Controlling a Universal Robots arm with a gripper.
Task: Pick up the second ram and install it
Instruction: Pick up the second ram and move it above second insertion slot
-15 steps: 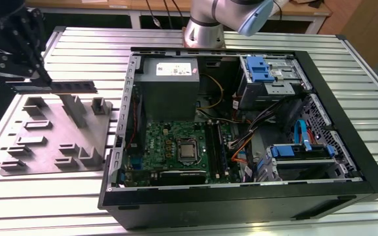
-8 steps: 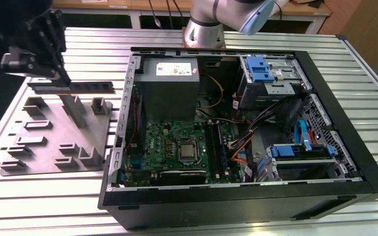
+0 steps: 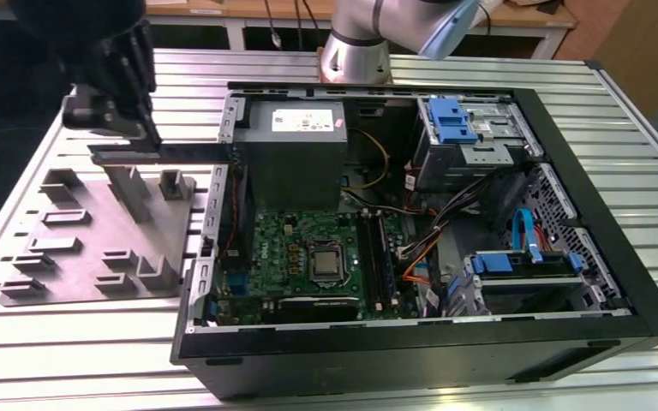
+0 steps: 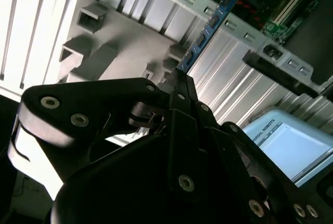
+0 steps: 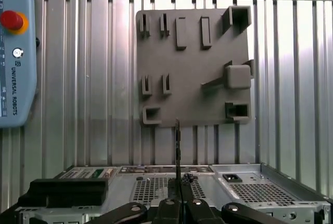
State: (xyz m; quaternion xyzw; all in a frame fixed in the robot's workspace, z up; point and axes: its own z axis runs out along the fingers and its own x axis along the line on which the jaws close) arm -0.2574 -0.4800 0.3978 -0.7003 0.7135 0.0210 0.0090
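Near the tray (image 3: 78, 257), jaws pinch the thin dark second ram (image 3: 164, 152)

Bright glare whitens the ribbed table (image 4: 21, 37), while the claw (image 4: 183, 81) sits in shadow.

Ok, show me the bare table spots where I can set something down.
Bare slats lie between the grey tray and the table's near edge, and on the exterior view's right of the computer case. Crowded: the case interior, and over the tray, where the end effector holds the second ram.
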